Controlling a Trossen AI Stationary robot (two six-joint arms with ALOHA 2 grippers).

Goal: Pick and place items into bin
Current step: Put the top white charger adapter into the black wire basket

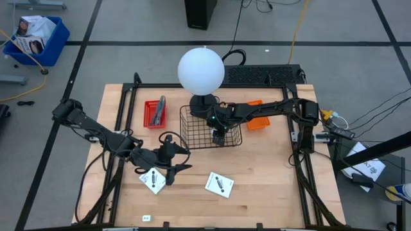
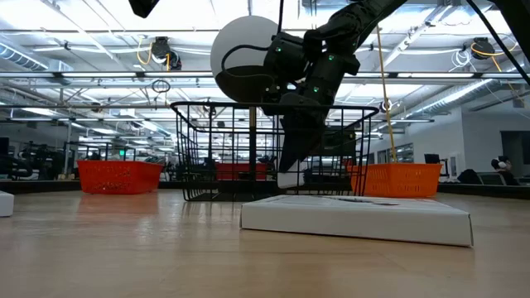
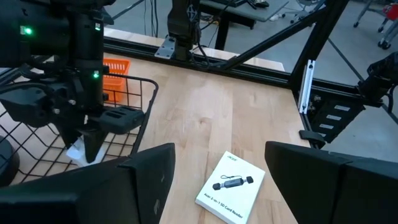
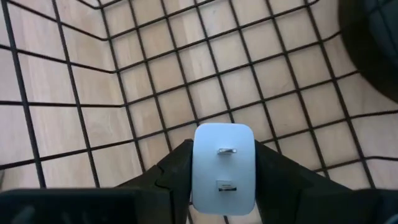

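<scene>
My right gripper (image 1: 218, 133) reaches down inside the black wire basket (image 1: 194, 130) and is shut on a small white plug adapter (image 4: 224, 165). The low view shows that gripper (image 2: 294, 157) inside the basket. My left gripper (image 1: 171, 167) hovers open over the table's near left part, beside one white card box (image 1: 153, 180). A second white card box (image 1: 219, 185) lies flat ahead of the open left gripper (image 3: 221, 163). A tiny white cube (image 1: 146, 218) sits near the table's near edge. A grey tool (image 1: 158, 110) lies in a red tray (image 1: 149, 122). My right gripper pinches the white adapter between its two fingers by its side faces (image 4: 198, 168), coming from above and pointing down. The face with the metal prong (image 4: 226, 150) is turned toward the wrist camera. The adapter is held above the basket's wire floor; whether it touches, I cannot tell.
A big white globe lamp (image 1: 201, 69) stands inside the basket on a dark base. An orange bin (image 1: 257, 122) sits to the basket's right, under the right arm. Black frame rails (image 1: 302, 160) run along the table's sides. Bare wood lies at the near right.
</scene>
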